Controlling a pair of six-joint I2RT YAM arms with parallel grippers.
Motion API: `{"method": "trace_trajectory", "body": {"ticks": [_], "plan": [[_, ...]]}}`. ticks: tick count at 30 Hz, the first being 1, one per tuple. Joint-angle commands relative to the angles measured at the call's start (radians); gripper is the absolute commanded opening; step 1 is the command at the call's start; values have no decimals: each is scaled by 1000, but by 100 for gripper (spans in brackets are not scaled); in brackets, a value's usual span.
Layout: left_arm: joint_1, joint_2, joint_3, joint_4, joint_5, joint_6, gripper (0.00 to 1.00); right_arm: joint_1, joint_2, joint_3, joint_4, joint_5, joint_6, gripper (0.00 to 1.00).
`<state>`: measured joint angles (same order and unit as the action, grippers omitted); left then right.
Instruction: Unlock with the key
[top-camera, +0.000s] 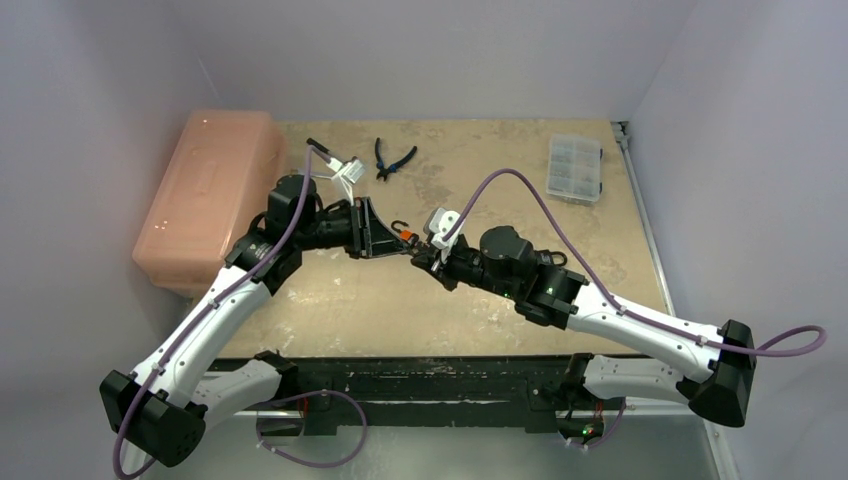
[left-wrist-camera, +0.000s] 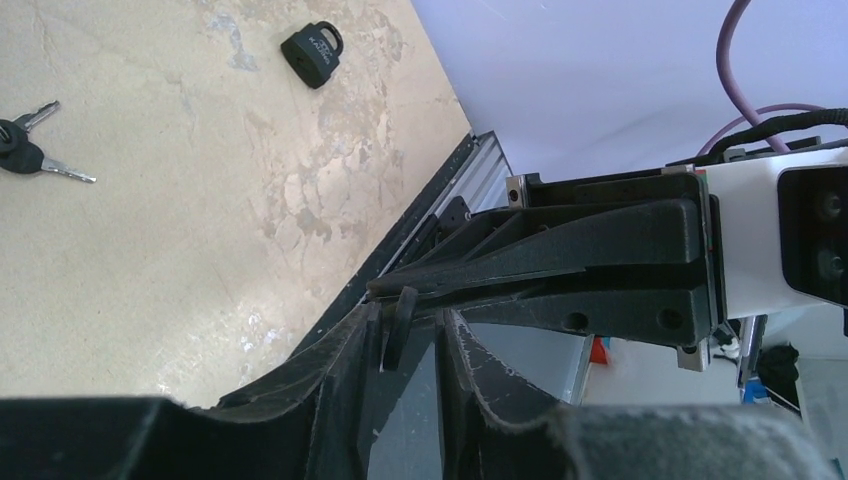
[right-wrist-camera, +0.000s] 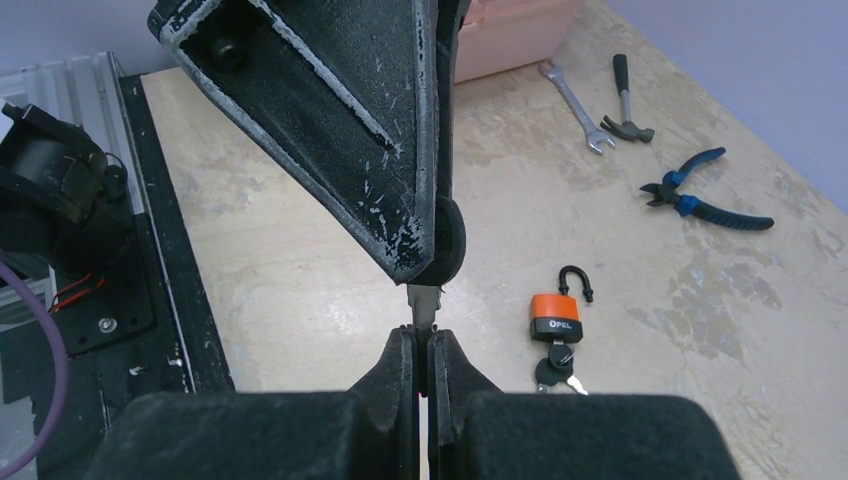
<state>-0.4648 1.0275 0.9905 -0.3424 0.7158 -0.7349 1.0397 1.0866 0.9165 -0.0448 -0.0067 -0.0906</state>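
Top external: finding the left gripper (top-camera: 390, 243) and the right gripper (top-camera: 422, 256) sitting tip to tip near the middle of the worktop (top-camera: 480, 310), the left extending from 9 o'clock, the right from 4 o'clock. Spotting the orange padlock (top-camera: 407, 236) lying just at 12 o'clock of that meeting point. Noting a pink toolbox (top-camera: 205, 195) at 9 o'clock, blue-handled pliers (top-camera: 393, 160) at 12 o'clock and a clear organiser box (top-camera: 575, 167) at 1 o'clock.

Left wrist: seeing the left gripper's 2 fingers (left-wrist-camera: 330, 400) standing parted, with the key (left-wrist-camera: 398, 335) showing its black head edge-on between them, close against the 9 o'clock finger and clear of the other. Seeing the right gripper (left-wrist-camera: 385, 287) extending from 3 o'clock, pinched tight. Noting a black padlock (left-wrist-camera: 313, 53) at 11 o'clock and 2 spare keys (left-wrist-camera: 25, 150) at 9 o'clock, both lying on the worktop.

Right wrist: seeing the right gripper (right-wrist-camera: 425, 345) at 6 o'clock clamping the key (right-wrist-camera: 425, 300) by its metal blade, the black head sitting beside the tip of the left gripper's large finger (right-wrist-camera: 340, 130) hanging from 12 o'clock. Finding the orange padlock (right-wrist-camera: 555, 315) lying at 3 o'clock of the key, shackle showing as a hook, black-headed keys touching its lower end. Noting a spanner (right-wrist-camera: 573, 100), a hammer (right-wrist-camera: 625, 100) and the pliers (right-wrist-camera: 705, 195) lying toward 1 and 2 o'clock.
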Motion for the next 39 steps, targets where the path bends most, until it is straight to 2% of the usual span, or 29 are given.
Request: {"method": "trace_trajectory", "body": {"ticks": [1, 21, 27, 30, 36, 39], "plan": [[0, -17, 47, -26, 16, 48, 29, -1, -6, 34, 30, 9, 0, 0], [0, -12, 40, -4, 37, 76, 24, -1, 32, 58, 3, -72, -6, 0], [0, -24, 39, 15, 51, 82, 30, -1, 62, 74, -12, -118, -9, 0], [0, -26, 39, 12, 53, 91, 30, -1, 74, 81, -18, -135, -9, 0], [0, -30, 37, -11, 51, 108, 21, -1, 85, 90, -24, -138, -12, 0], [0, -30, 35, -19, 45, 117, 8, -1, 89, 94, -27, -144, -14, 0]]}}
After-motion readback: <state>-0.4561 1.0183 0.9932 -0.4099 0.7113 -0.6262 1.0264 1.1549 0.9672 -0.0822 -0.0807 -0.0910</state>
